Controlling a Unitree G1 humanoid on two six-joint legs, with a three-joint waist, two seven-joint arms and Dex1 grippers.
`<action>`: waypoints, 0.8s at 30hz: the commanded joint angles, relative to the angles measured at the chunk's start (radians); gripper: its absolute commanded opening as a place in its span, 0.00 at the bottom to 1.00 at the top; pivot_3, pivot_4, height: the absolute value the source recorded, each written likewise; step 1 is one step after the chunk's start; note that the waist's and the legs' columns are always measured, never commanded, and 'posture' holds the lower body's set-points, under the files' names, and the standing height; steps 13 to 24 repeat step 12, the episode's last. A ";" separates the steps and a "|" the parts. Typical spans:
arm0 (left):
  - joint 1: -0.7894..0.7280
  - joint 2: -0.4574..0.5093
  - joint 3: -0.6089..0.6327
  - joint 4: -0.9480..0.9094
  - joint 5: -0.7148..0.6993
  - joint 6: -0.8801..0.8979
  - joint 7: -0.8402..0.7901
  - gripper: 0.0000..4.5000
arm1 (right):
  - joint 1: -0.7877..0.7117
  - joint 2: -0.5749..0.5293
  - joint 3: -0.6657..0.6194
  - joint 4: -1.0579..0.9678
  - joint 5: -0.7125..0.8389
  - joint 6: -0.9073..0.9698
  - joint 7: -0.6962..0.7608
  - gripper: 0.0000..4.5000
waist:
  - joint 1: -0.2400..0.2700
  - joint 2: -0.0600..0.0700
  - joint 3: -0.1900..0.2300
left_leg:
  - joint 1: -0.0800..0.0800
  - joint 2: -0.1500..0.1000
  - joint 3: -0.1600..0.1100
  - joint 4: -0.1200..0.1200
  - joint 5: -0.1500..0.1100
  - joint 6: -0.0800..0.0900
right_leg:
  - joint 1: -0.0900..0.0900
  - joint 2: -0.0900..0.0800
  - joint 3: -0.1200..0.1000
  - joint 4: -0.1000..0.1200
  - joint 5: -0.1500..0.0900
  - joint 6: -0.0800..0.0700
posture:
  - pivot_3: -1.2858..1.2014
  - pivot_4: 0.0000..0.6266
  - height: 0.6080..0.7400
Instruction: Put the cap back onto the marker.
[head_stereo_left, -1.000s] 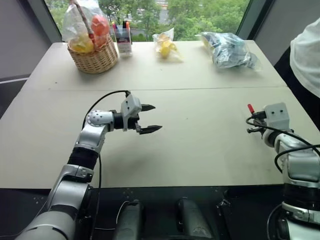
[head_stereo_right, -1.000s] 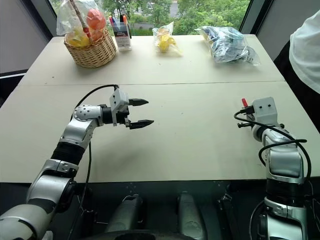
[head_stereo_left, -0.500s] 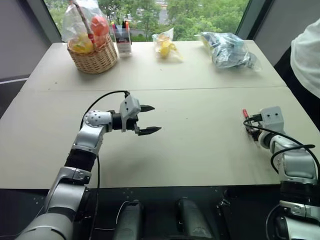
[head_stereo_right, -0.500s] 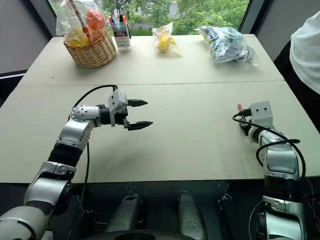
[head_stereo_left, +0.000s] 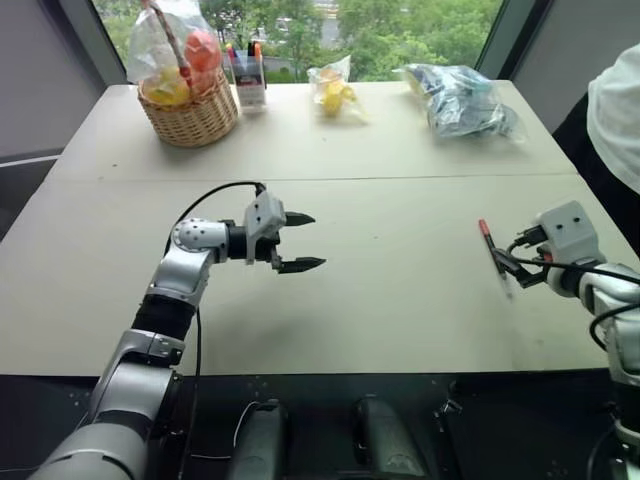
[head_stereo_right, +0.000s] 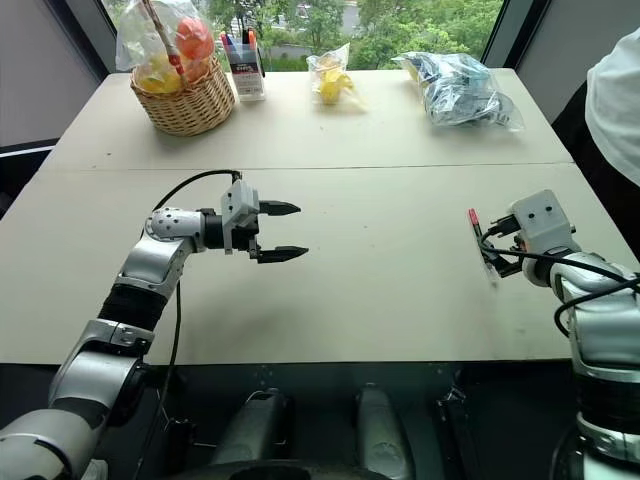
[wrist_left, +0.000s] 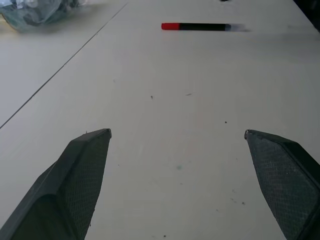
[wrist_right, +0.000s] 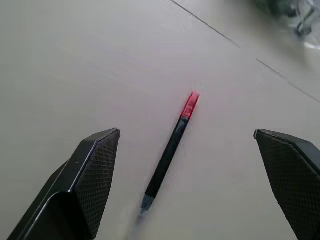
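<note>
The marker (wrist_right: 169, 152) lies flat on the table (head_stereo_left: 400, 290) at the right, a slim dark stick with a red end (wrist_right: 190, 105) pointing away from me. That red piece looks like the cap, seated on the marker. My right gripper (head_stereo_left: 508, 268) hovers open just above it, touching nothing, with a finger on either side in the right wrist view. My left gripper (head_stereo_left: 310, 241) hangs open and empty over the table's middle left, pointing right toward the marker (wrist_left: 200, 26).
Along the far edge stand a wicker basket (head_stereo_left: 190, 118) of bagged fruit, a pen holder (head_stereo_left: 247, 80), a small bag of yellow fruit (head_stereo_left: 335, 95) and a crumpled plastic bag (head_stereo_left: 455, 98). A person's white sleeve (head_stereo_left: 615, 110) shows at the right edge.
My right gripper has opened and let go of the marker, which now lies flat on the table. The right hand then lifted and drew back a little. The left arm stayed put.
</note>
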 joint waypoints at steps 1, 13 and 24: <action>-0.029 -0.008 0.006 0.005 -0.014 -0.030 -0.010 1.00 | 0.057 -0.080 -0.105 -0.126 0.051 0.031 0.097 0.98 | 0.000 0.000 0.000 | 0.000 0.000 0.000 0.000 0.000 0.000 | 0.001 0.000 0.000 0.000 0.000 0.000 | 0.52 0.24 1.00; -0.079 -0.056 0.000 0.081 -0.007 -0.062 -0.028 1.00 | 0.138 -0.205 -0.287 -0.258 0.122 0.103 0.238 0.98 | 0.002 -0.001 0.000 | 0.000 0.000 0.000 0.001 0.000 0.000 | 0.001 0.000 0.000 -0.001 0.000 0.000 | 0.52 0.24 1.00; -0.079 -0.056 0.000 0.081 -0.007 -0.062 -0.028 1.00 | 0.138 -0.205 -0.287 -0.258 0.122 0.103 0.238 0.98 | 0.002 -0.001 0.000 | 0.000 0.000 0.000 0.001 0.000 0.000 | 0.001 0.000 0.000 -0.001 0.000 0.000 | 0.52 0.24 1.00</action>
